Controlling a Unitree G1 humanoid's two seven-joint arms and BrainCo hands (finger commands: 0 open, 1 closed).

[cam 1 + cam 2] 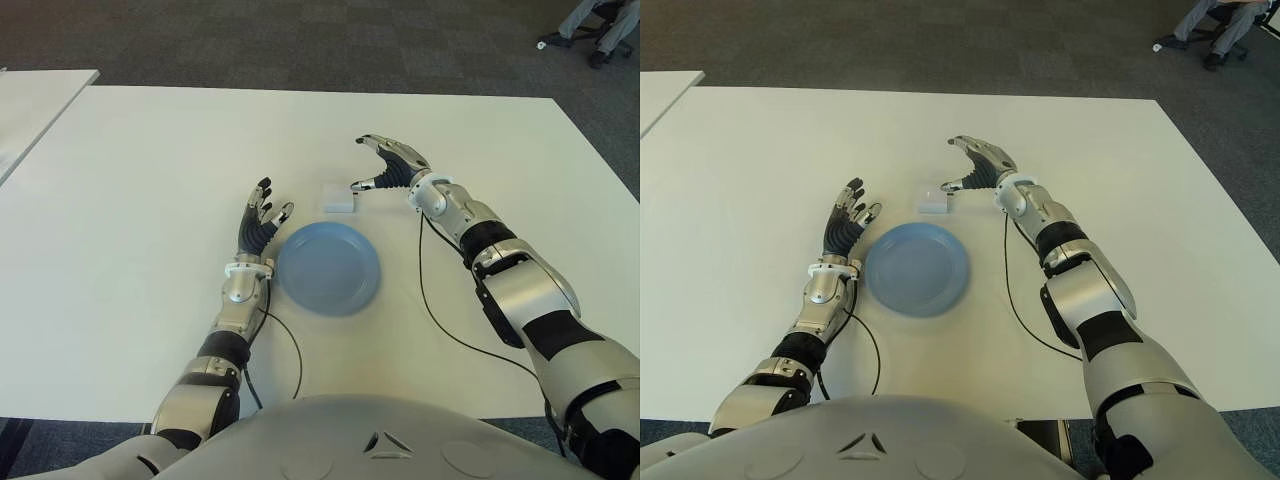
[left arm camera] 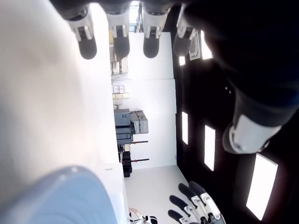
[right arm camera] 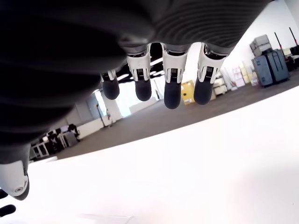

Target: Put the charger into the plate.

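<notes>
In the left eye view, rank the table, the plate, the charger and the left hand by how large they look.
Largest to smallest:
1. white table
2. blue plate
3. left hand, open, beside the plate on its left
4. white charger, by the open right hand

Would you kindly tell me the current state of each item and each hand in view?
Charger: lying flat on the white table, outside the plate, not held.
Blue plate: upright on the table, empty.
Right hand: open, fingers arched just beside the charger.
Left hand: open, idle, left of the plate.
</notes>
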